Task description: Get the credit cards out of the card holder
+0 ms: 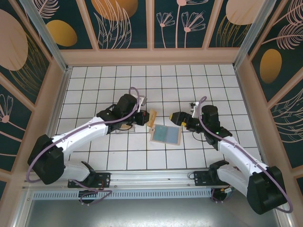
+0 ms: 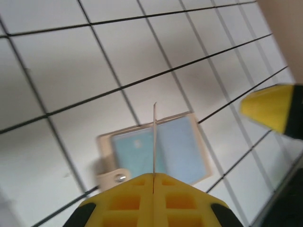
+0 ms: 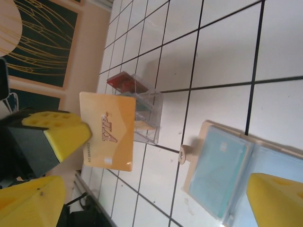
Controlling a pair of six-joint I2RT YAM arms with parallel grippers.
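Observation:
The card holder (image 1: 165, 135) lies open on the tiled table, light blue inside with a tan rim and snap tab (image 3: 185, 154). A teal-green credit card (image 3: 218, 171) sits in its left pocket. My left gripper (image 1: 144, 117) hangs just left of and above the holder, shut on a tan-orange credit card (image 3: 108, 130). In the left wrist view that card (image 2: 154, 137) shows edge-on, rising from the closed fingertips (image 2: 142, 187) over the holder (image 2: 184, 149). My right gripper (image 1: 179, 119) is open just right of the holder's far edge, with nothing between its fingers (image 3: 277, 201).
A clear plastic tray (image 3: 142, 106) stands on the table to the left of the held card, with a red card (image 3: 120, 81) in it. White tiles surround the holder. Wooden walls enclose the table on three sides, and a metal rail (image 1: 151, 182) runs along the near edge.

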